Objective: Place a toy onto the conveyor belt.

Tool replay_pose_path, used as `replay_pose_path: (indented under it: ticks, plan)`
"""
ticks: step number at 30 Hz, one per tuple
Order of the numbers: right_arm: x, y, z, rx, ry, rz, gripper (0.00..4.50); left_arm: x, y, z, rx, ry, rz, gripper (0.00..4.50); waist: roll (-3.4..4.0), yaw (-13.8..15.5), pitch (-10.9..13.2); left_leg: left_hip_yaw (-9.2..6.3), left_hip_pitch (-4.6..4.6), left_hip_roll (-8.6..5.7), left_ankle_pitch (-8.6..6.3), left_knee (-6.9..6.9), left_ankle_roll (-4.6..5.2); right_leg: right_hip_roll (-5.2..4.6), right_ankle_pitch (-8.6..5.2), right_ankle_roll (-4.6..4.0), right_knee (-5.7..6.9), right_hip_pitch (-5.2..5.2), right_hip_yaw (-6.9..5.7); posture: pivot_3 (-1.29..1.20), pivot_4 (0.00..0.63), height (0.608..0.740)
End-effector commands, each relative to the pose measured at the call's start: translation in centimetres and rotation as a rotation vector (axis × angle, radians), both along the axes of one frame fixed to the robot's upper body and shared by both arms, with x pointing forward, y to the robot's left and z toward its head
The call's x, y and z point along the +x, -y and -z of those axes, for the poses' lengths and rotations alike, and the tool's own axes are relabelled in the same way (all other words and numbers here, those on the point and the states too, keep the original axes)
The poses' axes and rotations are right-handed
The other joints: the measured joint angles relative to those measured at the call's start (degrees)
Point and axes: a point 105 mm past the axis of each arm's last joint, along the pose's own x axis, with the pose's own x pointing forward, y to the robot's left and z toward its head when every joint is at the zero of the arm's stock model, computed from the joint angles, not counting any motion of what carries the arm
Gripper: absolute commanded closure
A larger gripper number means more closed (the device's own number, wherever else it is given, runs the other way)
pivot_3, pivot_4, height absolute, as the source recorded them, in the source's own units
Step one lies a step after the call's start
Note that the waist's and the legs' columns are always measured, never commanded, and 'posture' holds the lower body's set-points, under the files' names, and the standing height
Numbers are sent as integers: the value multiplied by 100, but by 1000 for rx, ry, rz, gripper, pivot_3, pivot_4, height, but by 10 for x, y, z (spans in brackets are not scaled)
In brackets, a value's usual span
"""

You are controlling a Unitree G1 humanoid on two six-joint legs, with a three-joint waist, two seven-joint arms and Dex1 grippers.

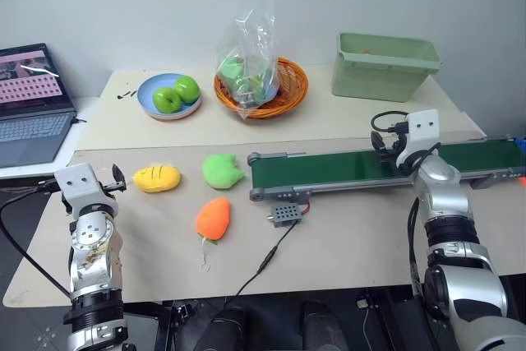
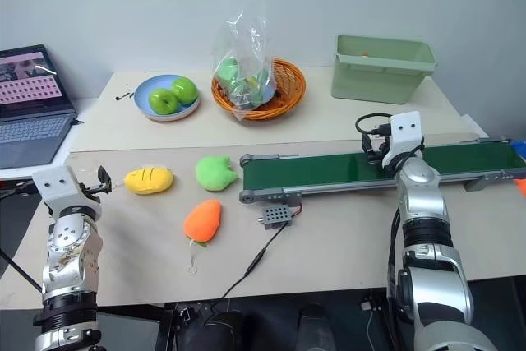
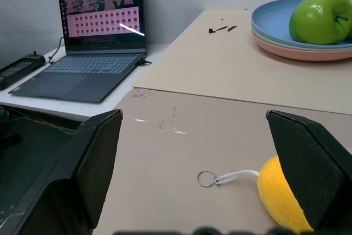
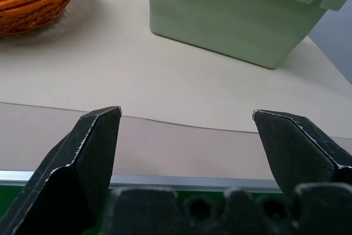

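The toy (image 1: 157, 177) lies left of the conveyor belt (image 1: 362, 168) (two other plushes between) — bin (image 1: 385, 65) behind.

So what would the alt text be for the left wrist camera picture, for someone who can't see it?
Two black fingers of the open left gripper frame a beige table, with the yellow toy and its small key ring beside the far finger. Beyond sit an open laptop and a blue plate holding a green apple.

Silver metal forearms with ribbed black joints, white boxy wrist housings with two dark dots, looped black cables, black wedge-shaped end effector fingers (image 3: 82, 174)
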Motion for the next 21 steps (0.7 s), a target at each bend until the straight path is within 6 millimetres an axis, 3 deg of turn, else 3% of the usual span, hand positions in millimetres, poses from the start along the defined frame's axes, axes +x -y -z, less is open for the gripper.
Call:
replay_pose_path:
  ticks: [1,5,8,12,15,18,21]
  plan:
    - [0,7,-19,6,61,34,0,2,7,-18,92,39,39,26,0,-1,0,1,0,1,0,0,0,1,0,0,0,-1,1,0,150,740]
    - [3,0,-23,-13,51,12,0,5,10,-20,123,38,61,26,0,7,0,27,0,19,-5,-1,-8,23,5,-8,1,-16,23,0,150,740]
    - [-7,-66,-40,129,48,-372,0,4,10,-15,68,46,54,26,-1,-31,0,61,-2,35,-11,-2,-4,40,15,-14,2,-37,53,0,150,740]
    - [-49,-121,-62,92,60,-775,0,4,12,-12,67,37,64,26,-1,-99,0,84,-6,67,-28,0,-3,75,21,-20,1,-51,72,0,150,740]
    - [-93,-151,-65,23,52,-1063,0,5,13,-11,62,39,67,26,-1,-47,0,83,-6,70,-40,1,-4,81,21,-20,-2,-54,72,0,150,740]
    - [-138,-174,-60,-41,18,-1332,0,5,14,-11,55,41,67,26,-1,32,1,84,-5,70,-46,2,-4,83,20,-19,-7,-54,72,0,150,740]
    - [-161,-191,-57,-92,4,-1460,0,5,16,-7,40,27,78,26,-2,49,1,86,-5,71,-46,5,-5,83,20,-20,-5,-55,72,0,150,740]
